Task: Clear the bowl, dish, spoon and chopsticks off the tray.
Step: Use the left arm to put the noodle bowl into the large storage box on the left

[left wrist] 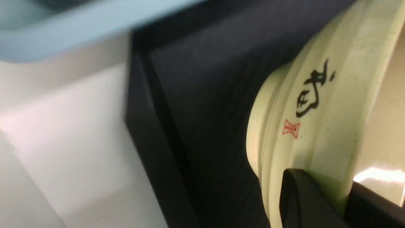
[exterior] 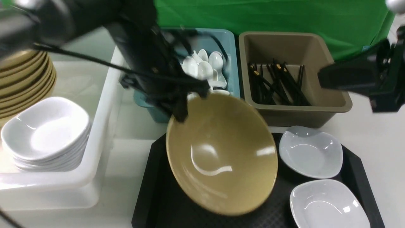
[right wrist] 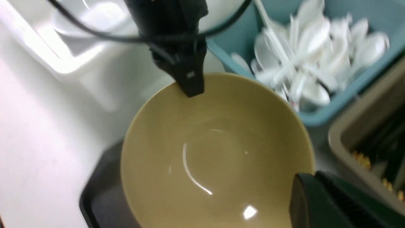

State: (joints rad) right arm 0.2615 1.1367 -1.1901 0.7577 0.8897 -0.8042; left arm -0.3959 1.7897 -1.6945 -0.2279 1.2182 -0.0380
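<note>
- Bench [exterior: 373, 142]: pale surface that carries every container; the tray lies at its near middle.
- White bin [exterior: 104, 95]: left of the tray. It holds a stack of yellow bowls [exterior: 25, 82] at the far left and a stack of white dishes [exterior: 47, 126] nearer. It is judged the bowl's destination.
- Tray [exterior: 152, 190]: black, with a raised rim. No spoon or chopsticks show on its visible part.
- Bowl [exterior: 221, 152]: mustard-yellow, over the tray's left half, tilted with its far-left rim raised and its near rim low, close to the tray.
- Brown tub [exterior: 316, 44] with chopsticks [exterior: 278, 85], and teal tub [exterior: 232, 57] with spoons [exterior: 205, 68]: both stand just beyond the tray's far edge.
- Two dishes [exterior: 310, 152] [exterior: 329, 204]: white, one behind the other on the tray's right half, just beside the bowl.
- Left gripper [exterior: 182, 115]: its fingers [left wrist: 303, 202] pinch the bowl's far-left rim, one outside the wall and one inside.
- Right gripper [exterior: 326, 79]: over the brown tub's right side, fingers drawn together, nothing seen between them.
- Step in hand, as judged: lift the bowl and carry it left. Raise it until the near rim clears the tray's rim and the bin's wall. A rim pinch on glossy ware may slip, so move slowly and lower it level onto the yellow stack.
</note>
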